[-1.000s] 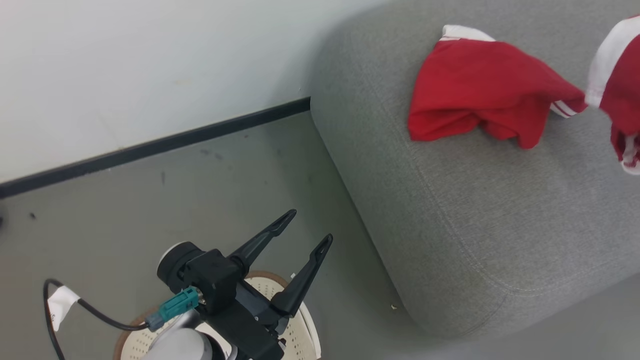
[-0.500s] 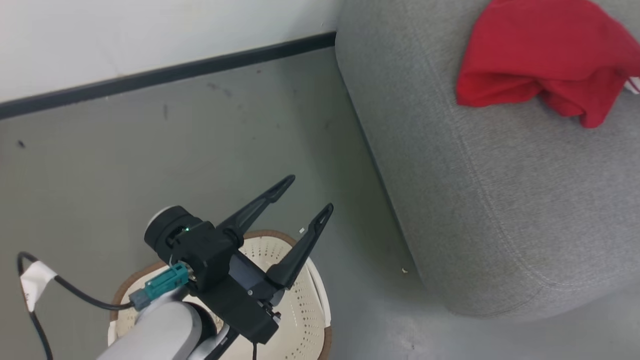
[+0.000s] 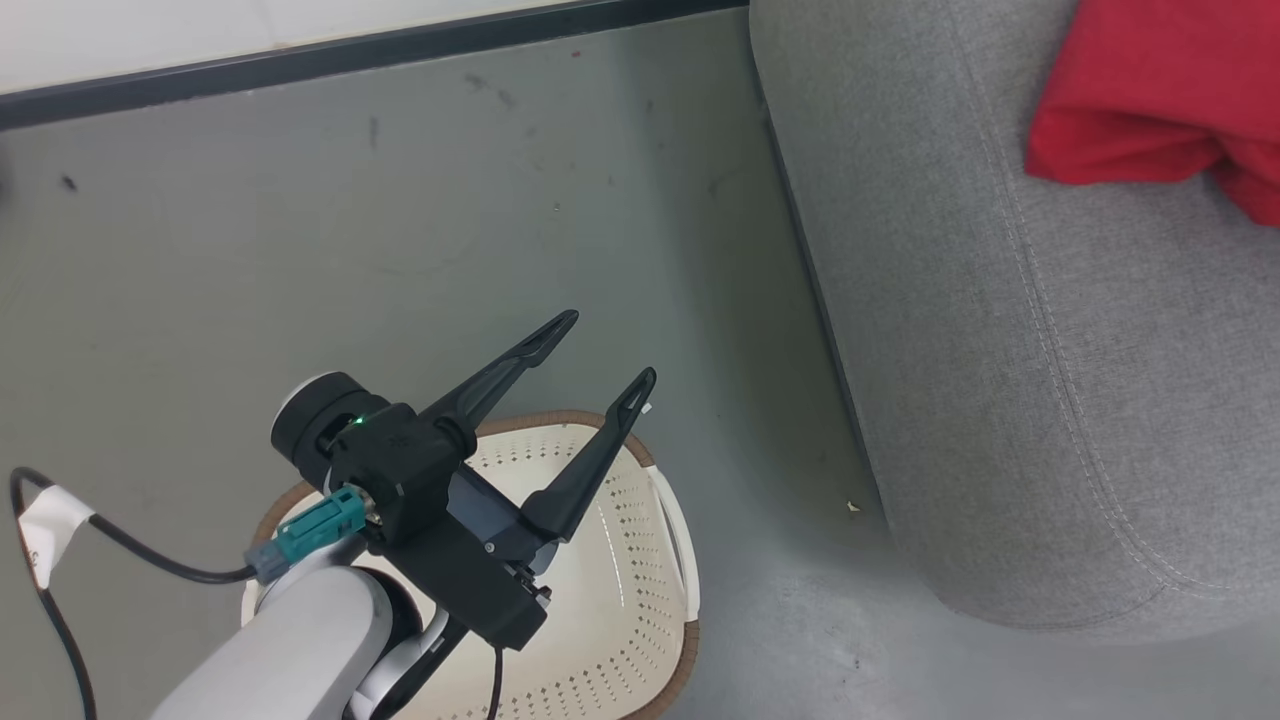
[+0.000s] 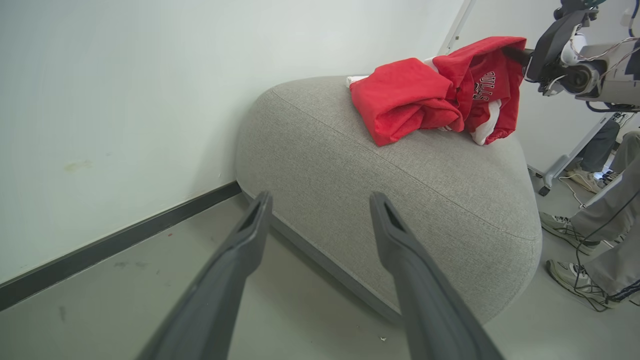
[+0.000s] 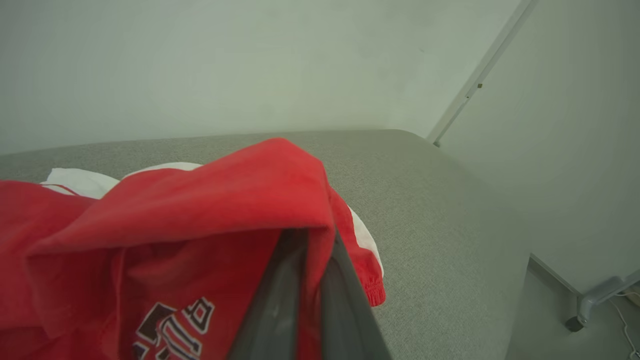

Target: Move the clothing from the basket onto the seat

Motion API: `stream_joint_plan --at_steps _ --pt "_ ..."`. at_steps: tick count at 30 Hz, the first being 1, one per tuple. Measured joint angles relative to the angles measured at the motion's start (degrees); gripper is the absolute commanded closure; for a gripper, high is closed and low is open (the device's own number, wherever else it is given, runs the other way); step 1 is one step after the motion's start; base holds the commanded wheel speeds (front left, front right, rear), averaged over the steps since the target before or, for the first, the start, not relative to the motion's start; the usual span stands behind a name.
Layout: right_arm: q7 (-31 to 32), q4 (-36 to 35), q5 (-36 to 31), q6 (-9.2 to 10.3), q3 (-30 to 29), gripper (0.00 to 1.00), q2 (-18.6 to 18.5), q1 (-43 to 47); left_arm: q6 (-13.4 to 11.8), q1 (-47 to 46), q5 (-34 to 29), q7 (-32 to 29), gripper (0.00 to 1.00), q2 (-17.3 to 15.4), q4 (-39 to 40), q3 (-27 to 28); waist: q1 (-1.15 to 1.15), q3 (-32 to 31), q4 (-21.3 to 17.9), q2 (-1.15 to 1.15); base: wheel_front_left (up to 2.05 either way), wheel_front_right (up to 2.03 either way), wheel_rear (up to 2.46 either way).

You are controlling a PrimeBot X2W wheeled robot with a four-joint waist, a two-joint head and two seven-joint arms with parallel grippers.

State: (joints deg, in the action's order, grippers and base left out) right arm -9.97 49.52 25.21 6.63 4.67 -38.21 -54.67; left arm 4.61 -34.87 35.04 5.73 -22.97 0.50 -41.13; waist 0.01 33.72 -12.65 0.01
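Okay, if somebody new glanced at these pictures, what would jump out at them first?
The bright red clothing heaped on top of the grey seat would draw the eye first, with the right gripper pinching one lettered piece between its fingers. Next comes the left gripper, fingers spread wide, above the white basket, whose visible part holds no clothing.

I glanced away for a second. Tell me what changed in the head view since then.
The head camera tipped down, so the whole picture shifted and more of the basket shows. Nothing was taken hold of or let go. The left gripper stays open above the basket, and the red clothing lies on the seat as before.
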Motion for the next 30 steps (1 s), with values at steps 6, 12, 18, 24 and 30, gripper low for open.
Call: stream_joint_plan --at_steps 6,12,18,24,30 --pt "2.99 3.34 0.05 -1.18 2.61 0.0 2.98 -1.08 0.51 -0.14 0.01 0.96 0.0 0.09 -1.41 0.02 0.0 -0.18 0.93 0.0 0.0 0.0 0.0" --pt "5.31 5.76 0.07 -2.96 4.12 0.0 5.88 -0.7 0.53 -0.06 0.12 1.94 0.0 0.11 -2.52 0.07 -0.01 -1.87 0.98 -0.01 0.0 0.0 0.0" --pt "5.87 5.67 -0.23 -3.71 5.95 0.0 6.68 0.68 0.53 0.26 0.38 3.08 0.0 0.12 -4.14 0.23 -0.01 -3.89 0.72 -0.01 0.0 0.0 0.0" --pt "3.26 2.19 -1.65 -5.37 8.24 0.0 8.66 4.08 0.53 2.25 0.79 4.57 0.0 0.46 -6.15 0.56 -0.01 -6.67 0.11 -0.01 0.0 0.0 0.0" --pt "-0.41 -2.53 -2.59 -5.37 8.54 0.0 8.42 8.63 0.53 2.62 1.21 5.67 0.0 1.9 -7.78 0.57 -0.02 -10.19 -0.13 -0.01 0.0 0.0 0.0"
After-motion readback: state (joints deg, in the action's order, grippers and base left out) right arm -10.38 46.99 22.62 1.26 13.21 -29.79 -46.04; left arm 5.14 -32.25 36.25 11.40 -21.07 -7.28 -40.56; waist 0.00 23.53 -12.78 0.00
